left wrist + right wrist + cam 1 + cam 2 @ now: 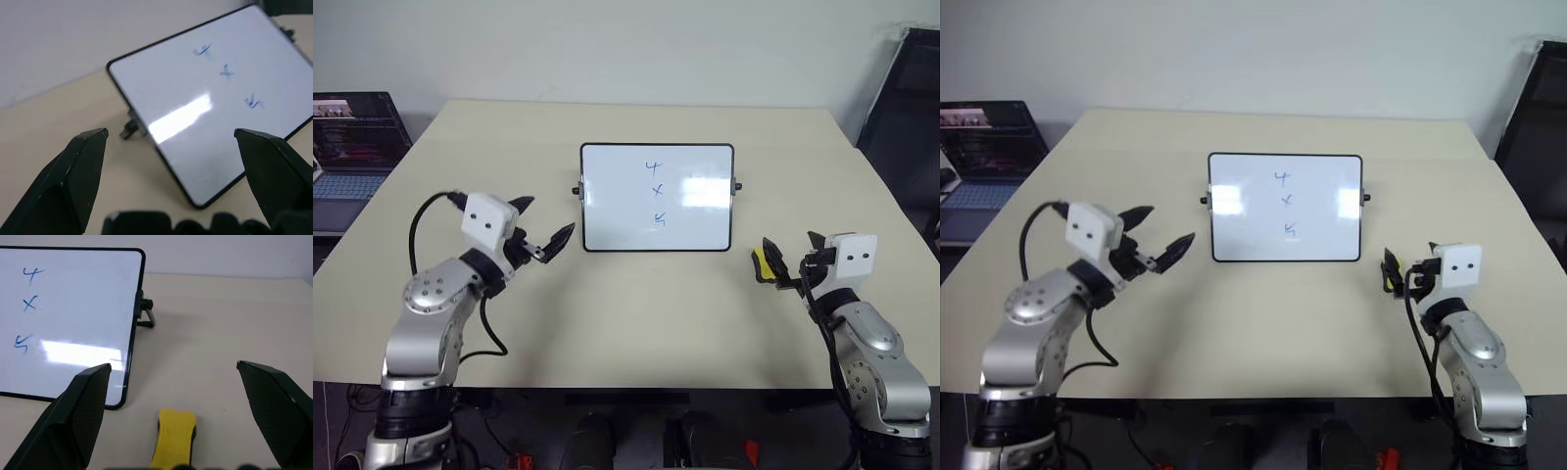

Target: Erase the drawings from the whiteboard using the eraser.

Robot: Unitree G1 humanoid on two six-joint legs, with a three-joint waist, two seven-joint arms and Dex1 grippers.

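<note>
Two arms flank one beige surface, which carries everything the task needs. The whiteboard stands propped near its middle, tilted back on side knobs, presumably so its face is easy to reach from the front. Three blue drawings run in a column down the board, none wiped.

The left tool hovers just off the board's left edge, fingers spread and holding nothing; judged from its aim toward the frame, it is placed to steady the board.

The right tool hangs low over the surface to the right of the board, fingers spread wide, gripping nothing.

The eraser lies flat on the surface, just off the board's lower right corner. In the right wrist view it sits between the two spread fingers, close to the palm, lengthwise along the tool's line. Contact with either finger cannot be confirmed. Judgement: pickup not yet made; closing the right tool is the step in hand.
</note>
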